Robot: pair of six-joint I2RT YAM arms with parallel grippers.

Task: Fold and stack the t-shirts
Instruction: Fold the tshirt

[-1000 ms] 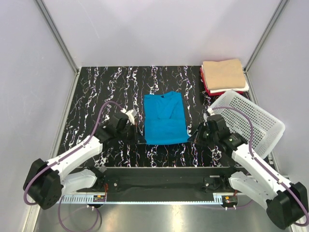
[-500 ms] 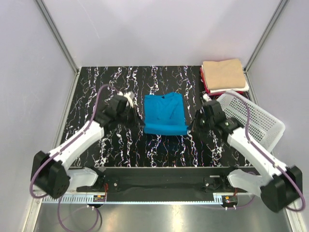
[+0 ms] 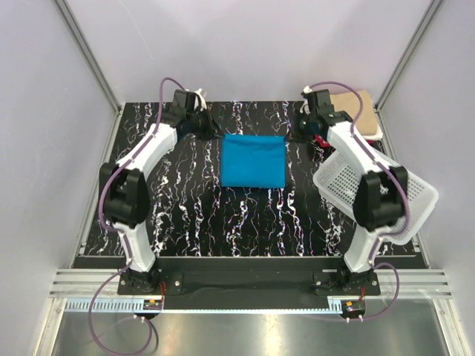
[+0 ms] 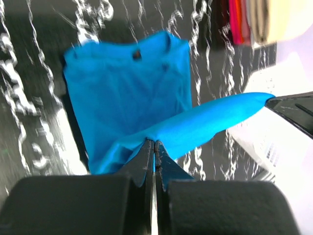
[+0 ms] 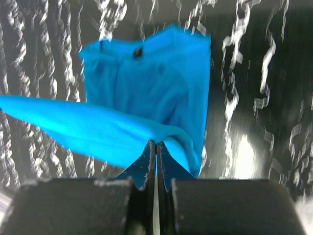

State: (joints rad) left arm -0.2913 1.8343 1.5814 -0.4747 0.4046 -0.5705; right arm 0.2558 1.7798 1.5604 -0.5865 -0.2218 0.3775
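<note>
The turquoise t-shirt (image 3: 254,160) lies on the black marbled desk (image 3: 171,200), to the left of the white perforated basket (image 3: 420,194) and apart from it. From above it shows as a compact rectangle.

The right tool (image 3: 298,129) is off the basket's far left corner, at the shirt's far right corner. The left tool (image 3: 210,129) is farther left of the basket, past the shirt, at its far left corner. Both arms reach out long across the desk, and the right arm crosses over the basket.

In the left wrist view the left tool is clenched, its jaws pressed together on a turquoise edge. That edge runs as a raised band to the right tool at the frame's right side. The right wrist view shows the right tool likewise clamped on the turquoise cloth. In both views the collar end of the shirt lies flat on the desk beyond the band, and both views are blurred.

Just beyond the basket's far edge sits the folded stack, with a tan t-shirt (image 3: 362,110) on top. The red t-shirt (image 4: 236,19) shows only as a thin edge beneath it.
</note>
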